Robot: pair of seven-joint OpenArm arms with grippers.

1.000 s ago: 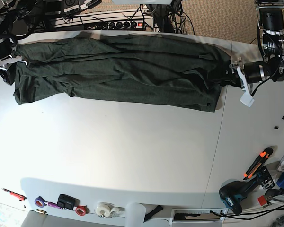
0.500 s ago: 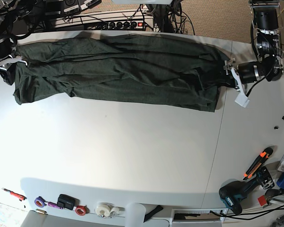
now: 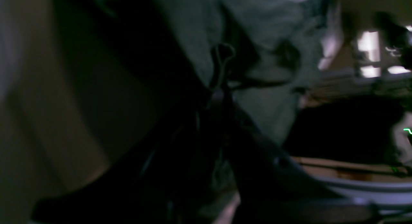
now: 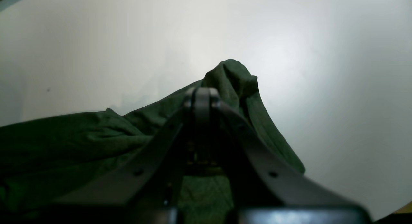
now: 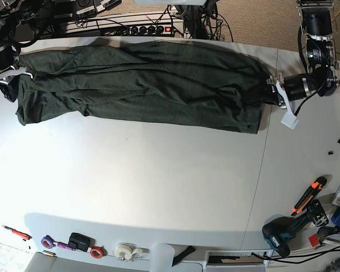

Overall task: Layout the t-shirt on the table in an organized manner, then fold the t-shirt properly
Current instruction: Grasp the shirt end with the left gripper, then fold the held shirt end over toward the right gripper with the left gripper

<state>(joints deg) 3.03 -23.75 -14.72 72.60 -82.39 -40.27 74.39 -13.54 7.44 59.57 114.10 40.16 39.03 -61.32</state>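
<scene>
The dark green t-shirt (image 5: 141,85) lies stretched in a long wrinkled band across the far part of the white table (image 5: 158,181). My left gripper (image 5: 270,89) is at the shirt's right end, shut on the cloth; its wrist view is dark and blurred, with green fabric (image 3: 257,56) around the fingers. My right gripper (image 5: 14,76) is at the shirt's left end. In the right wrist view its jaws (image 4: 201,98) are shut and empty above the t-shirt (image 4: 231,79) on the tabletop (image 4: 322,72).
A power strip (image 5: 141,28) and cables lie behind the table's far edge. Tape rolls (image 5: 124,249), a small black device (image 5: 79,241) and a red-handled tool (image 5: 17,232) sit along the near edge. A drill (image 5: 286,229) and an orange cutter (image 5: 309,195) lie at the near right.
My left gripper has closed on the shirt's right end. The right gripper has stayed put.
</scene>
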